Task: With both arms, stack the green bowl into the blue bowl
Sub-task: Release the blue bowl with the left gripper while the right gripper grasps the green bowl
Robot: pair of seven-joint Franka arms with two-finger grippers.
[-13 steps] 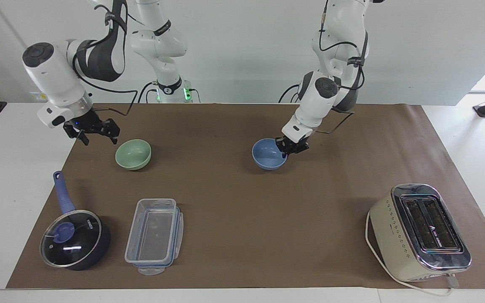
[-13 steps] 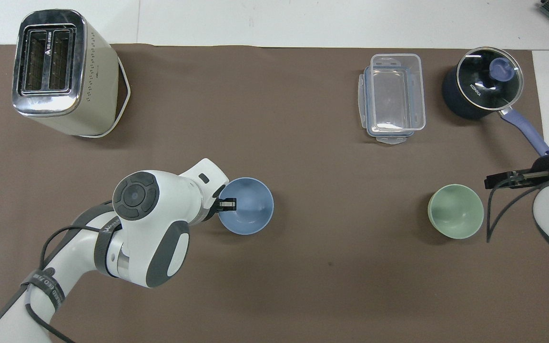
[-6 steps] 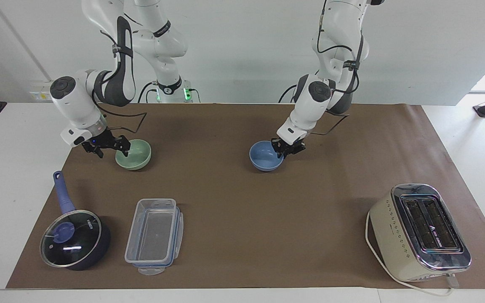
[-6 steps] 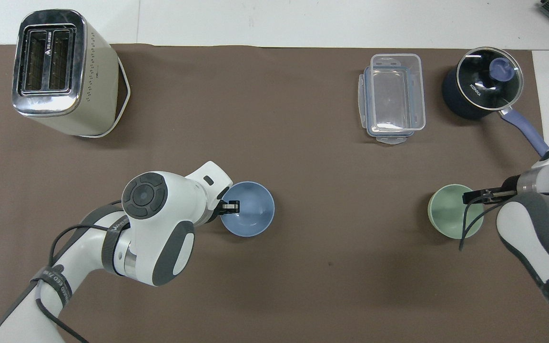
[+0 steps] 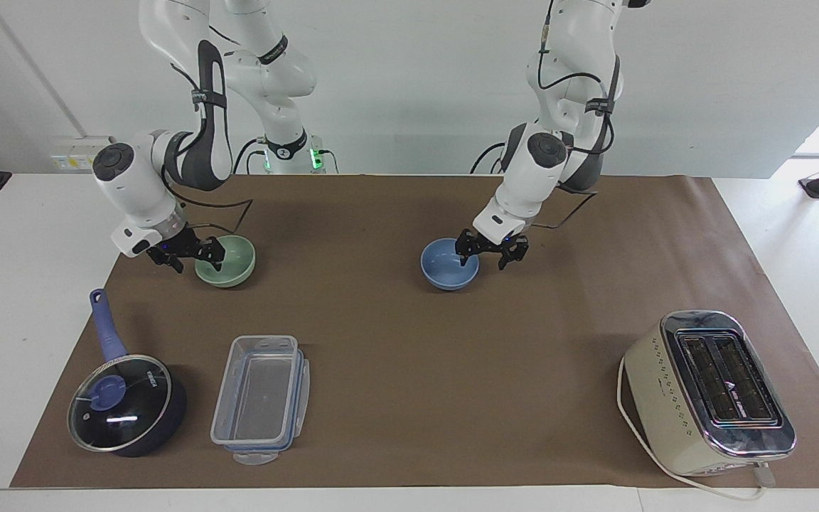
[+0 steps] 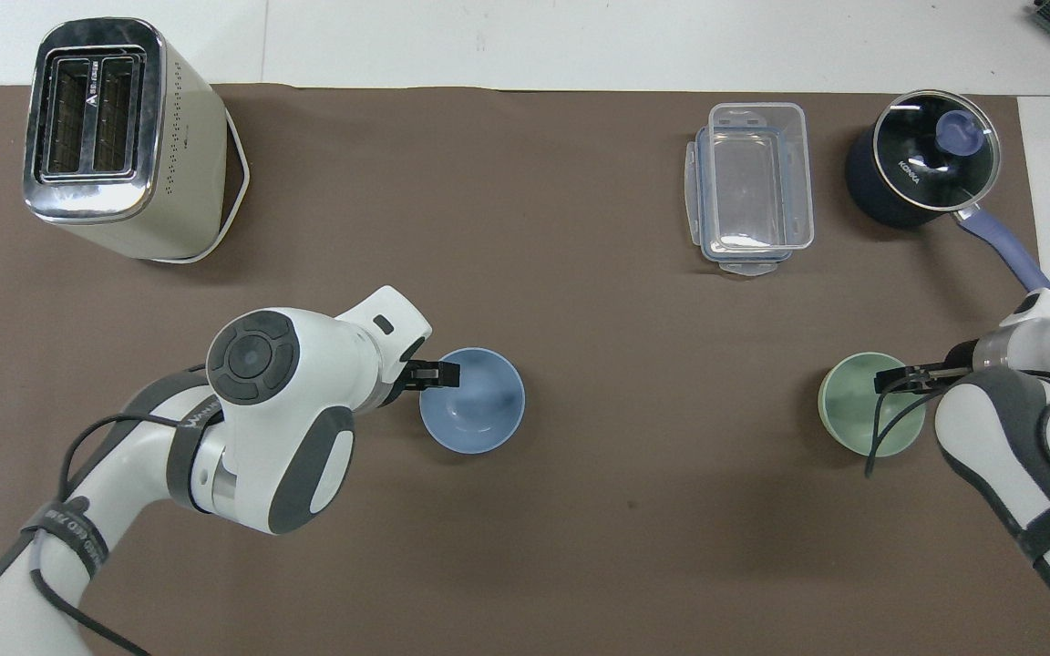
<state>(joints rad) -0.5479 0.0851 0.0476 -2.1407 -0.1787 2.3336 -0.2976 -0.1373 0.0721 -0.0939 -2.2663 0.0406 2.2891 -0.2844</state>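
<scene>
Left gripper (image 5: 482, 252) spread wide astride blue bowl (image 5: 448, 269) rim, gripping nothing. Right gripper (image 5: 193, 254) at green bowl (image 5: 228, 260) rim, toward the right arm's end from blue bowl; jaws open wide.

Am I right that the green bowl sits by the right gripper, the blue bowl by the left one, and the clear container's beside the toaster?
Not quite. In the overhead view the clear container is beside the saucepan, not the toaster. The green bowl is by the right gripper, and the blue bowl by the left gripper.
</scene>
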